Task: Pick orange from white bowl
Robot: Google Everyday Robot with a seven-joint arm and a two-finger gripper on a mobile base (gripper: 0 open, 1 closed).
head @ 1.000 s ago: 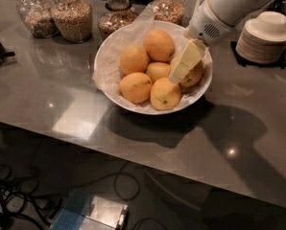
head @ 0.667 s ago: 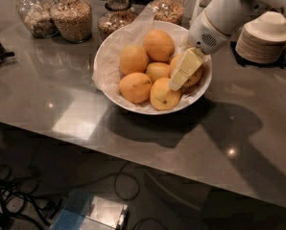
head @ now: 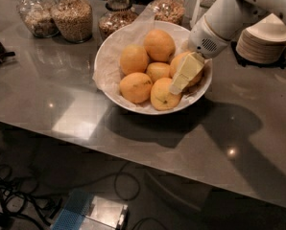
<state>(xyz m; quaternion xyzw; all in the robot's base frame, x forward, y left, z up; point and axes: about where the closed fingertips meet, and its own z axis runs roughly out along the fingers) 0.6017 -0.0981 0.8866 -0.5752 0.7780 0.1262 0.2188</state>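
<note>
The white bowl (head: 109, 56), lined with crinkled white paper, stands on the grey counter and holds several oranges. A large orange (head: 159, 44) lies at the back, one (head: 134, 59) at the left, one (head: 136, 87) at the front left and one (head: 162, 96) at the front. A smaller, paler one (head: 157, 71) sits in the middle. My gripper (head: 180, 83) reaches down from the upper right into the bowl's right side. It lies against the right-hand orange (head: 179, 61), which it partly hides.
Several glass jars of grains (head: 72, 17) stand behind the bowl. A stack of small white saucers (head: 265, 40) sits at the right back. The counter's front edge runs below the bowl, with cables and a box on the floor (head: 92, 212).
My gripper has sunk a little lower into the bowl's right side, onto the right-hand orange. The oranges have not visibly moved.
</note>
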